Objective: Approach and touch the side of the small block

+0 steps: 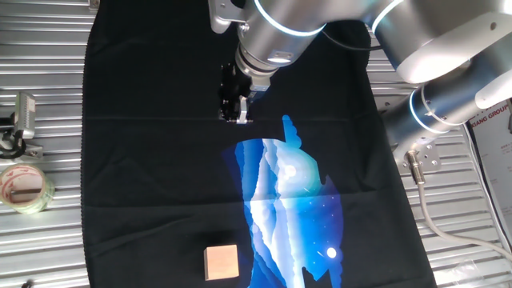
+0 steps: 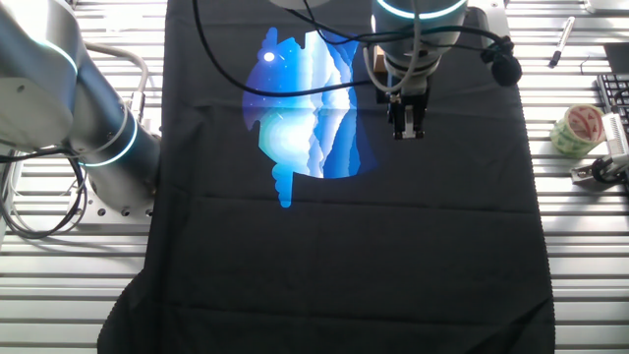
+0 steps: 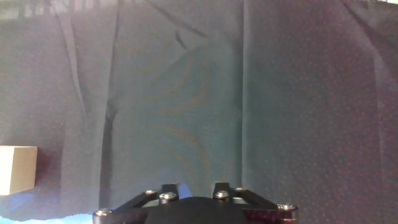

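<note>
The small cube of light tan wood sits on the black cloth with a blue and white mountain print that covers the ribbed metal bench, just left of the print's lower end in one fixed view and at the left edge in the hand view. The black two-finger tool hangs over bare cloth above the print's top, well apart from the cube and holding nothing; its fingers look pressed close together. A roll of clear tape lies on the bench beside the cloth.
</note>
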Robot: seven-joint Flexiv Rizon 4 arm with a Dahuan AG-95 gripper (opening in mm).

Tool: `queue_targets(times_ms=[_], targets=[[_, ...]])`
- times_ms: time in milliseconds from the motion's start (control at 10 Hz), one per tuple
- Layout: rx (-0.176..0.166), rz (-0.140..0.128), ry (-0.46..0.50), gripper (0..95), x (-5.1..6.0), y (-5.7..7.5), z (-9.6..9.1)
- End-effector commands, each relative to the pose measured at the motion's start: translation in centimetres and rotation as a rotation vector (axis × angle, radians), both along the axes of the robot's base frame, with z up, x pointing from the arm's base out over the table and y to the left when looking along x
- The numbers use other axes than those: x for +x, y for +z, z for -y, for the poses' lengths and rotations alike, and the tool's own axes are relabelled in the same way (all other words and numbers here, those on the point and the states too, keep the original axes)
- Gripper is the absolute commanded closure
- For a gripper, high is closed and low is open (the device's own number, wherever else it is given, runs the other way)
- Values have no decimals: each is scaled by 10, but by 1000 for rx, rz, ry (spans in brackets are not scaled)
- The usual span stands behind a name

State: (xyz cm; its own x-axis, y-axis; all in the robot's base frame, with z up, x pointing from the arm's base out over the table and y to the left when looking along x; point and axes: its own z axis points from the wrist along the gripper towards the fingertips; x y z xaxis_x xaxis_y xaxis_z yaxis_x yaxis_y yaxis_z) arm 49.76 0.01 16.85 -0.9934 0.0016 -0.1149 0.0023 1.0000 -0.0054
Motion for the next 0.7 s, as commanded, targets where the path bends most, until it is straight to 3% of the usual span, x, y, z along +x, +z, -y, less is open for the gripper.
queue_targets(times_ms=[100,700], targets=[[-4,12,-6,950,0,-10,-3],[-13,20,-23,950,1,-28,-13]])
